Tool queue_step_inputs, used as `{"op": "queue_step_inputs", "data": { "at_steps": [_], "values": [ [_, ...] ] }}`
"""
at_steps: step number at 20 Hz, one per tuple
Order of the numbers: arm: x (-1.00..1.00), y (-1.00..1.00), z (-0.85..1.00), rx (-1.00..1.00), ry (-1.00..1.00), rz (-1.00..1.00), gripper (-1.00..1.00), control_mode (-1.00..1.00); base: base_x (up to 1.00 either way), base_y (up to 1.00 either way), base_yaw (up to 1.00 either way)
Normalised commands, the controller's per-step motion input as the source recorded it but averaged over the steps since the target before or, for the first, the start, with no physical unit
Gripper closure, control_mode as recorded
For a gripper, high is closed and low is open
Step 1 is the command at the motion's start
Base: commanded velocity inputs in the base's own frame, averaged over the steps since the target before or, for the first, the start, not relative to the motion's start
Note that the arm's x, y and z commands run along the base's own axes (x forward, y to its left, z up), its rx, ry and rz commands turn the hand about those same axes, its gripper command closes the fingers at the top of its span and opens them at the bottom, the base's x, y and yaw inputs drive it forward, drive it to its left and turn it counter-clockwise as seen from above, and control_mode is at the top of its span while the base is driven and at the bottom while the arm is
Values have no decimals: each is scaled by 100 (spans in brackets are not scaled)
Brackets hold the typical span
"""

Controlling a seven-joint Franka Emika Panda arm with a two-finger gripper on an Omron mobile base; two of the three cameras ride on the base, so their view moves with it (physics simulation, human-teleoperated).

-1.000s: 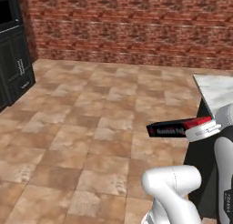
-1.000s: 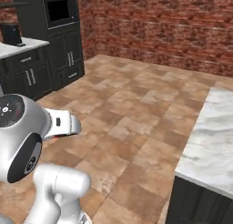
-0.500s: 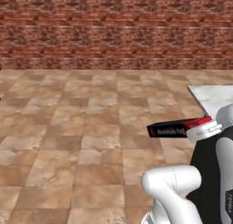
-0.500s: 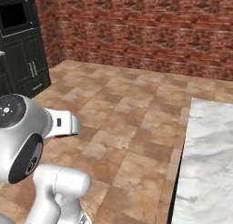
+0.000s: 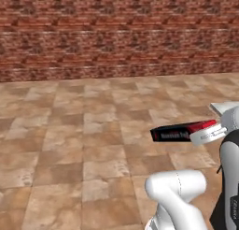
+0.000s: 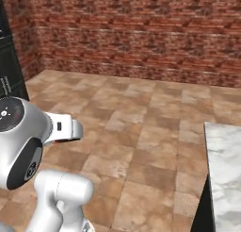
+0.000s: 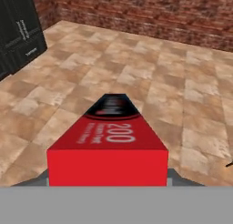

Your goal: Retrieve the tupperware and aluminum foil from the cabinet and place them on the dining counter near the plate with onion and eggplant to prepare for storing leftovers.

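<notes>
the fingers [image 7: 175,176] pinch the aluminum foil [image 5: 184,131] at its red end, one grey tip just showing at each side of the box in the hand view, so the long black body juts forward, level over the tiled floor [image 5: 70,131], likely for carrying to the dining counter [image 6: 226,165] at right. the gripper [image 5: 211,132] sits low and close to the body, arm folded back
</notes>
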Motion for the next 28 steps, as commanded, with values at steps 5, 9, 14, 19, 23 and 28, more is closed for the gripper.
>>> {"op": "queue_step_inputs", "data": {
  "at_steps": [5, 9, 14, 19, 23, 28],
  "values": [
    [0, 0, 0, 0, 0, 0, 100, 100, 100, 2, -41],
    [0, 0, 0, 0, 0, 0, 100, 100, 100, 0, -45],
    [0, 0, 0, 0, 0, 0, 100, 100, 100, 16, -48],
    [0, 0, 0, 0, 0, 0, 100, 100, 100, 23, -51],
    [0, 0, 0, 0, 0, 0, 100, 100, 100, 25, -54],
    [0, 0, 0, 0, 0, 0, 100, 100, 97, 20, -55]
  ]
}}
